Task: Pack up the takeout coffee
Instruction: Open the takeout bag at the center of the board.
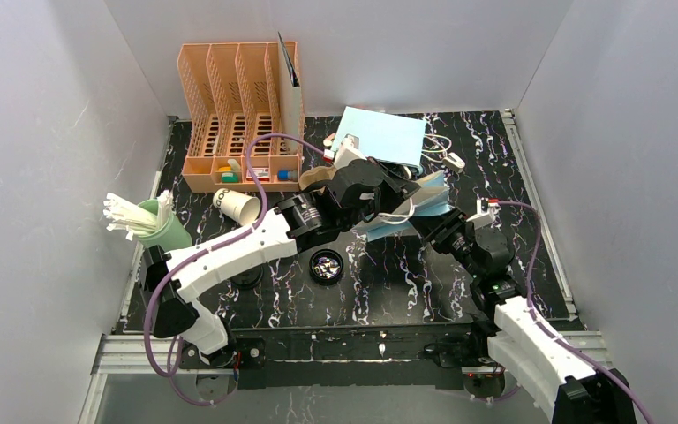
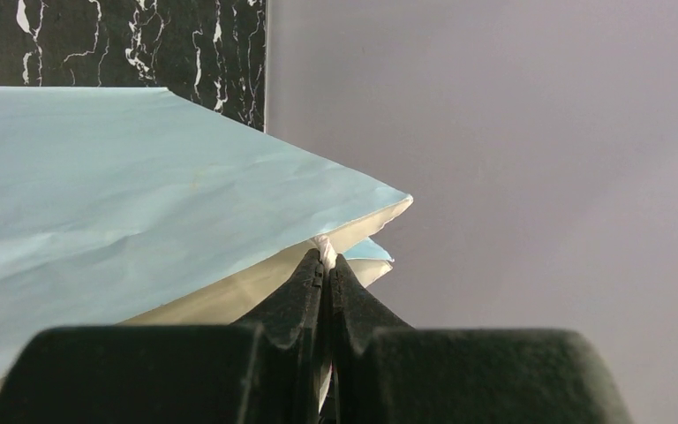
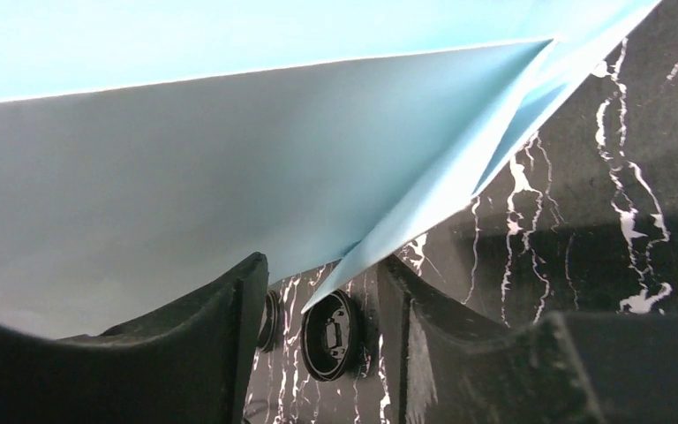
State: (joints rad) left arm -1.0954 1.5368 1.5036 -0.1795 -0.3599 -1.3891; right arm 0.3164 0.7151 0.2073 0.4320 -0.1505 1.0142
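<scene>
The light-blue paper bag (image 1: 380, 140) is held tilted above the middle of the table. My left gripper (image 1: 395, 201) is shut on its white handle (image 2: 322, 244), pinched between the tips of the left gripper (image 2: 325, 261), with the bag (image 2: 124, 194) spreading left. My right gripper (image 1: 425, 225) is open under the bag's lower edge. A folded corner of the bag (image 3: 229, 159) points down between the fingers of the right gripper (image 3: 322, 265). A dark round open dish or lid shows on the table, the same one (image 3: 331, 334) showing past the right fingers. A second one (image 1: 249, 276) is half hidden under my left arm.
An orange desk organiser (image 1: 238, 115) stands at the back left. The takeout coffee, a white paper cup (image 1: 237, 205), lies on its side in front of it. A green cup of white sticks (image 1: 154, 228) stands at the left edge. A brown carrier (image 1: 316, 177) peeks out behind my left arm.
</scene>
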